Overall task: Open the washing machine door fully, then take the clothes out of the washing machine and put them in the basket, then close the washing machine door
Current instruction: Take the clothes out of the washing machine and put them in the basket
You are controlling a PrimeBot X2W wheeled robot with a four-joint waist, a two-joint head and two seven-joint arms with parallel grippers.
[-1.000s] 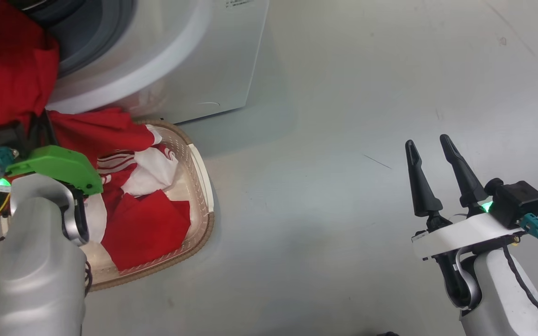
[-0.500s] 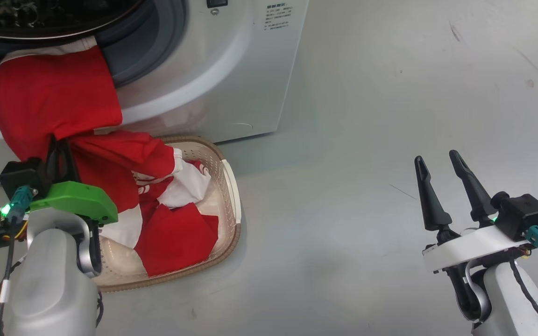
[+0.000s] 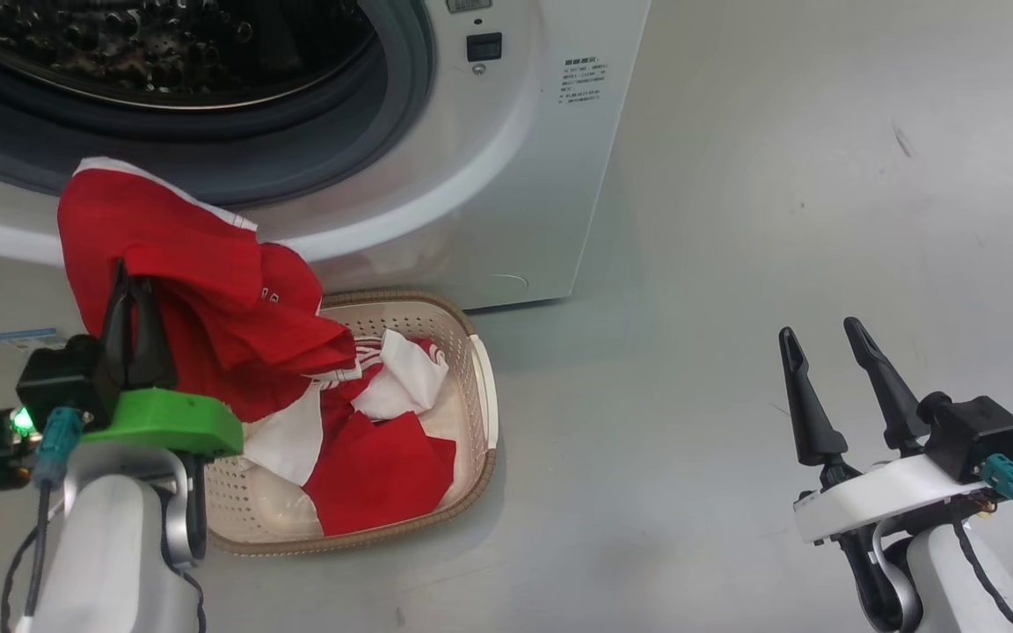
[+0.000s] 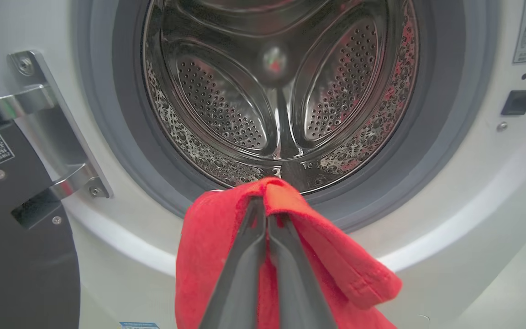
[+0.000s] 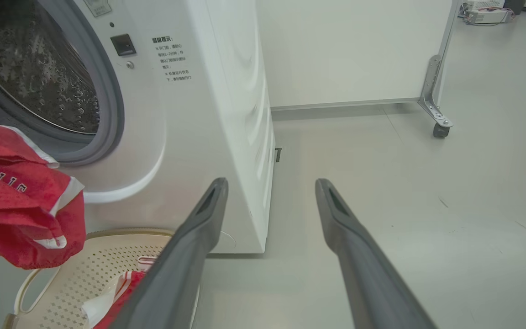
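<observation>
The washing machine (image 3: 506,158) stands open, and its steel drum (image 4: 270,91) looks bare inside. The washing machine door (image 4: 16,246) hangs swung out at the left on its metal hinge. My left gripper (image 3: 131,280) is shut on a fold of the red clothes (image 3: 207,264), which hang in front of the drum's lower rim and over the left part of the basket (image 3: 482,387). More red and white clothes (image 3: 383,466) lie in the basket. My right gripper (image 3: 819,338) stands open with nothing in it, over the floor well right of the basket.
Grey floor (image 3: 779,176) stretches to the right of the machine. A white panel on a metal caster leg (image 5: 437,123) stands behind, beyond the machine's right side. The basket sits on the floor close against the machine's front.
The head camera has shifted, showing more of the drum. The red garment, earlier draped over the drum's lip, has come out and hangs from my left gripper. The right arm has kept its pose.
</observation>
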